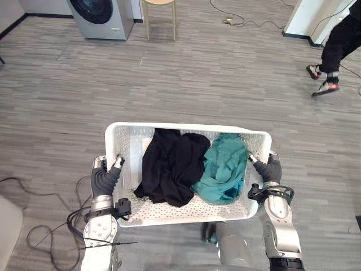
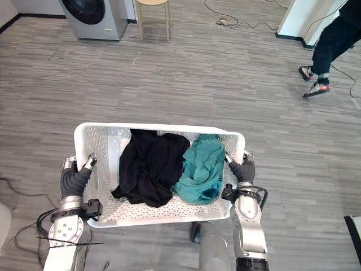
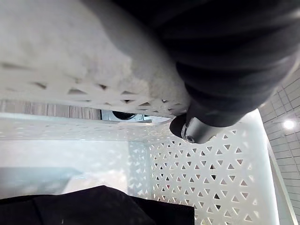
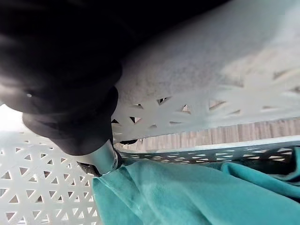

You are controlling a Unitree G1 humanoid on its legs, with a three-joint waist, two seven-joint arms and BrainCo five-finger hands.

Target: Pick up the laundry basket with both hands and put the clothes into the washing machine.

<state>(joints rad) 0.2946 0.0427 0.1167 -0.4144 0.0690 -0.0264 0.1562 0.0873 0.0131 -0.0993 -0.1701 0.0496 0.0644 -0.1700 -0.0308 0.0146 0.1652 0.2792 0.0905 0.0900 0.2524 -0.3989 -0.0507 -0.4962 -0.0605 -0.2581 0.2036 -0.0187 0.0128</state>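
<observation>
Left eye view, from the left: the left hand (image 1: pixel 106 176) clamps the short end of the laundry basket (image 1: pixel 186 127), its thumb hooked over the rim and pressed against the inside of the wall. The basket is white moulded plastic, rectangular with rounded corners, its walls and bottom pierced by small triangular holes. It hangs between both hands above the grey wood-plank floor (image 1: pixel 197 79). Inside lie a crumpled black garment (image 1: pixel 172 166), matte and soft, and beside it a bunched teal garment (image 1: pixel 223 169) against the right wall. The right hand (image 1: pixel 269 169) grips the opposite rim in the same way. Far across the floor stand a silver-grey washing machine (image 1: pixel 101 17) with a dark round door, a pale wooden stool (image 1: pixel 159 17), and a person (image 1: pixel 338 45) in dark trousers.
</observation>
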